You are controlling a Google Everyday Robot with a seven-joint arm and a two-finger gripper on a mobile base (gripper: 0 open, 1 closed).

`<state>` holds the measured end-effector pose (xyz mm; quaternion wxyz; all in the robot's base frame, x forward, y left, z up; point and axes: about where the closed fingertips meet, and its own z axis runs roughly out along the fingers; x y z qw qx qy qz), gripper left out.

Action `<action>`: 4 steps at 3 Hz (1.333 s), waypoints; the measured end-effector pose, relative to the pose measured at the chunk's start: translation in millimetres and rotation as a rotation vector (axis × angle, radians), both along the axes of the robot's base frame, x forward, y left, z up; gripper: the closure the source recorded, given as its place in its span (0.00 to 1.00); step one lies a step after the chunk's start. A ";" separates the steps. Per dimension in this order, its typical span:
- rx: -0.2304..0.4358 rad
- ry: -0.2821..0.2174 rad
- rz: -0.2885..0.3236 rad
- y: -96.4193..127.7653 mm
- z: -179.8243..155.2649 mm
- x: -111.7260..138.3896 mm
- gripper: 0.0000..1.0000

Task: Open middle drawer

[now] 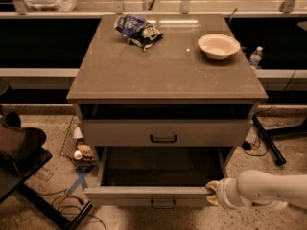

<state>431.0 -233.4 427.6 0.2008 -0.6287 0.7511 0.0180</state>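
The top drawer (165, 132) has a flat grey-beige front with a small black loop handle (163, 138). It sits in the cabinet under a dark band below the tabletop. Below it, the middle drawer (148, 194) is pulled well out, and its dark inside shows. My gripper (211, 193), at the end of a white arm (268, 189) coming from the lower right, is at the right end of the middle drawer's front edge. It is below and to the right of the top drawer's handle.
On the tabletop (163, 71) lie a blue chip bag (138, 30) and a white bowl (218, 45). A water bottle (255, 57) stands at the back right. Clutter and a wire basket (79, 150) sit on the floor to the left, next to a dark chair (19, 152). Cables and a black stand leg (268, 143) are to the right.
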 end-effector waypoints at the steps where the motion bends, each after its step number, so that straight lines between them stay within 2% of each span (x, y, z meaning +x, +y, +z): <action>1: 0.000 0.000 0.000 1.0 1.3 0.6 1.00; 2: -0.011 0.030 -0.033 -16.1 5.1 -23.0 1.00; 3: -0.014 0.040 -0.040 -20.2 6.0 -30.4 1.00; 4: -0.021 0.067 -0.059 -32.3 8.7 -50.5 1.00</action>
